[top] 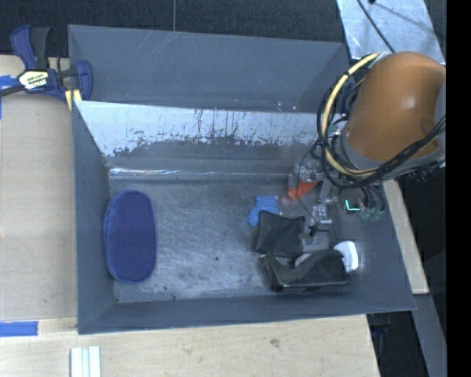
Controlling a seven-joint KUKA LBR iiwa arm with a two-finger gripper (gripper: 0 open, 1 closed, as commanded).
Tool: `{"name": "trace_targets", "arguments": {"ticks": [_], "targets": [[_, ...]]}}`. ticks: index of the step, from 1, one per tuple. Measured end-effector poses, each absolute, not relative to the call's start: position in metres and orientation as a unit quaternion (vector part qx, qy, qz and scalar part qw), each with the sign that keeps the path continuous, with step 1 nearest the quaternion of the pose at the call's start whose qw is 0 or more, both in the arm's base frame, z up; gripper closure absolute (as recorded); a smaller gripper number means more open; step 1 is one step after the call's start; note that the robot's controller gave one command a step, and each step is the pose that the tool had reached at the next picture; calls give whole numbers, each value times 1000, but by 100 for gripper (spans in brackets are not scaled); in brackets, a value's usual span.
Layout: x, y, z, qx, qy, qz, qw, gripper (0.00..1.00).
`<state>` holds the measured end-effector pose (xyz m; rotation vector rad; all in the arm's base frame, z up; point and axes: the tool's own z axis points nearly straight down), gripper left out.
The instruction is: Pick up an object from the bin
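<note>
Nearest the lens sits the arm's orange wrist cover (392, 104), ringed with cables, at the bin's (220, 77) right side; below it the gripper (320, 220) hangs low over a small heap by the right wall; whether it is spread or closed I cannot tell; a dark folded piece (281, 232) lies just left of it, seemingly touching; a black flat pouch (310, 272) lies just nearer the front wall, long axis running left to right; a white bit (348, 256) and small blue bit (264, 207) flank them; a blue oval pad (129, 236) lies well apart, far left.
</note>
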<state>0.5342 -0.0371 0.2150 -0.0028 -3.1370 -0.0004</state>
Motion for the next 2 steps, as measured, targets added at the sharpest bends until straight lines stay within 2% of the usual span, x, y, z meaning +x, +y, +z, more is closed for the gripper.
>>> {"name": "trace_targets", "arguments": {"ticks": [1, 2], "targets": [[539, -57, 74, -2, -1000, 1, -16, 0], [533, -57, 71, 1, -1000, 1, -5, 100]]}}
